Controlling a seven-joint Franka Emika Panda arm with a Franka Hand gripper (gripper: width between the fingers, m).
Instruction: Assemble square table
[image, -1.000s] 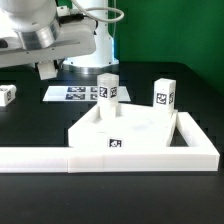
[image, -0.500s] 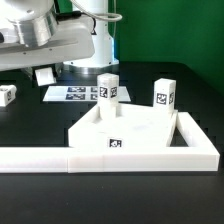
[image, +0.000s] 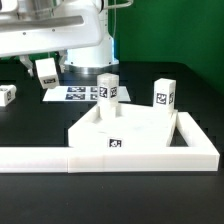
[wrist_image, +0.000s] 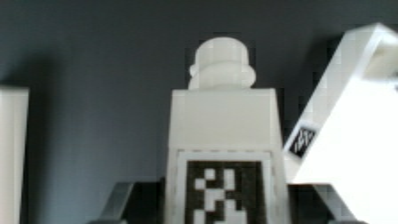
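Note:
The white square tabletop (image: 128, 133) lies inside the corner of the L-shaped barrier. Two white tagged legs stand upright on it, one at the left (image: 108, 90) and one at the right (image: 165, 94). My gripper (image: 44, 64) is shut on a third leg (image: 46, 72) and holds it in the air, behind and to the exterior view's left of the tabletop. In the wrist view this leg (wrist_image: 221, 135) sits between my dark fingers (wrist_image: 135, 197), its round peg pointing away. A fourth leg (image: 8, 95) lies at the far left.
The long white L-shaped barrier (image: 60, 157) runs along the front and up the right side. The marker board (image: 76, 94) lies behind the tabletop. In the wrist view, blurred white shapes show on either side of the held leg (wrist_image: 350, 110).
The arm has shifted and turned above the exterior view's left rear, and the held leg has turned with it, so its tagged face now shows. The tabletop and standing legs have not moved.

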